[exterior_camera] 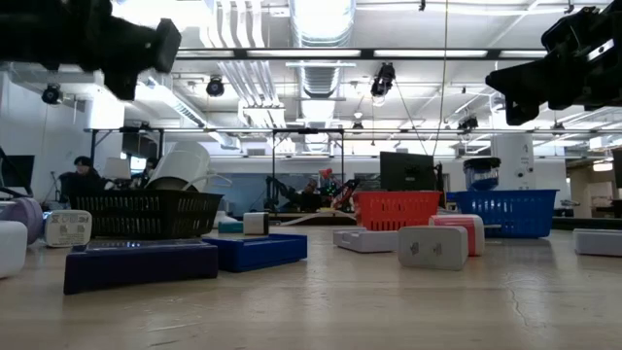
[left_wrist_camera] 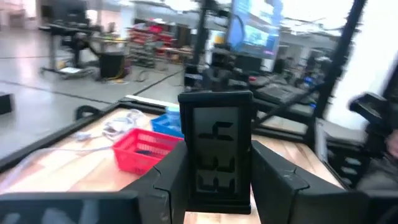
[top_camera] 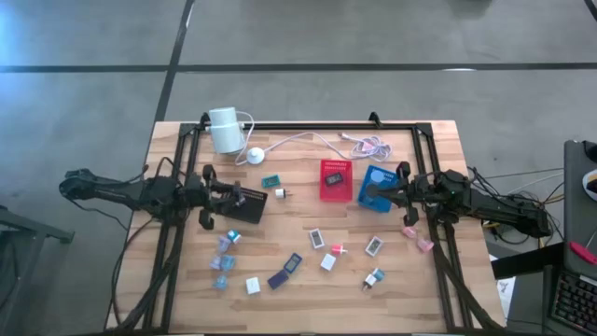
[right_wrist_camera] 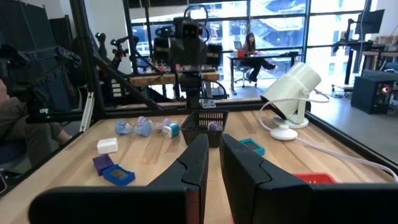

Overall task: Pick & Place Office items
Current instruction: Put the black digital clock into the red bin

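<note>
Trays, 3 (black, red, blue), left jaws gripping 1 black display piece, right jaws shut, empty.

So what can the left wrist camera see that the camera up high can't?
Only the left wrist view shows the digits on the black display piece that the left gripper holds. Only the high view shows the black tray, the white cylinder and the small pieces scattered on the table. Both show the red tray, the blue tray and the right gripper, which holds nothing over the blue tray.
</note>
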